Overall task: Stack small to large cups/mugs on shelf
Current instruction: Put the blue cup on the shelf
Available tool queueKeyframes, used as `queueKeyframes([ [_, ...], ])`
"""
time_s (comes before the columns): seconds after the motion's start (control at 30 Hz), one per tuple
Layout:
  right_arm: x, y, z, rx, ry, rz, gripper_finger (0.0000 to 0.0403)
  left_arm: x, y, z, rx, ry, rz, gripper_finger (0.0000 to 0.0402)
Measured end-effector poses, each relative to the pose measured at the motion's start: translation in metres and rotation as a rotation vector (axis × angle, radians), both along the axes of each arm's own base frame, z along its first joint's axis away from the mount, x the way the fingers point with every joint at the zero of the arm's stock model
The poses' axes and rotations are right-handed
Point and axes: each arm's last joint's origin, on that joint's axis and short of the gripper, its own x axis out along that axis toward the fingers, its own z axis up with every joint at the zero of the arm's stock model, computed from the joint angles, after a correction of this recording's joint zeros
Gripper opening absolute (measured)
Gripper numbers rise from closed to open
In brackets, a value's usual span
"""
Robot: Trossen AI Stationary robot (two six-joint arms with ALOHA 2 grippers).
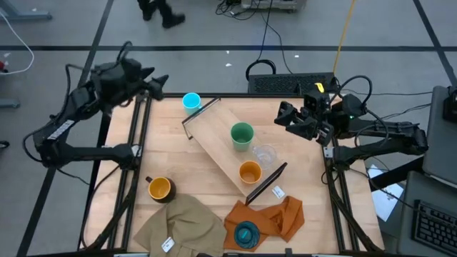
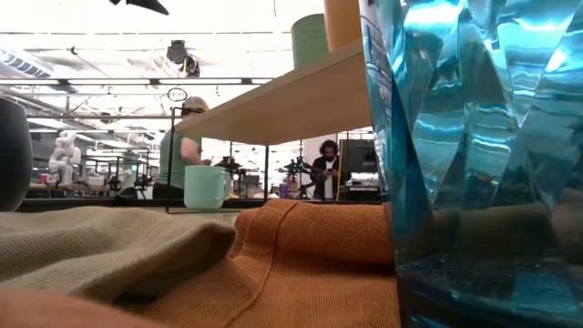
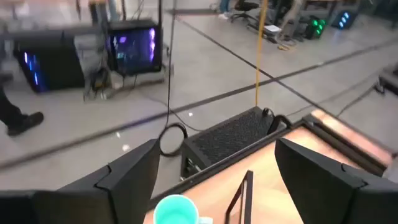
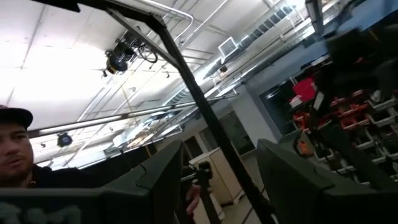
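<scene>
Near the frame's upper left, the left pincer (image 1: 158, 86), fingers apart, should descend squarely over the light-blue mug (image 1: 191, 102).

Both arms are dark, matte black, built of chunky jointed segments with black cables looping along them. The left arm (image 1: 78, 118) carries a small white label; the right arm (image 1: 371, 132) shows a yellow tag and green light.
</scene>
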Motion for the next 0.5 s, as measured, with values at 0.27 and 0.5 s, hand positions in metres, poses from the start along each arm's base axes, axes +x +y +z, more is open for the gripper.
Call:
queueKeyframes([
  [0.27, -0.009, 0.013, 0.005, -0.021, -0.013, 0.127, 0.0196, -0.005, 0.052, -0.019, -0.276, -0.074, 0.103, 0.0319],
  [0.5, -0.031, 0.017, 0.014, -0.053, -0.058, 0.126, 0.0196, 0.005, 0.098, -0.061, -0.614, -0.021, 0.264, 0.0319],
])
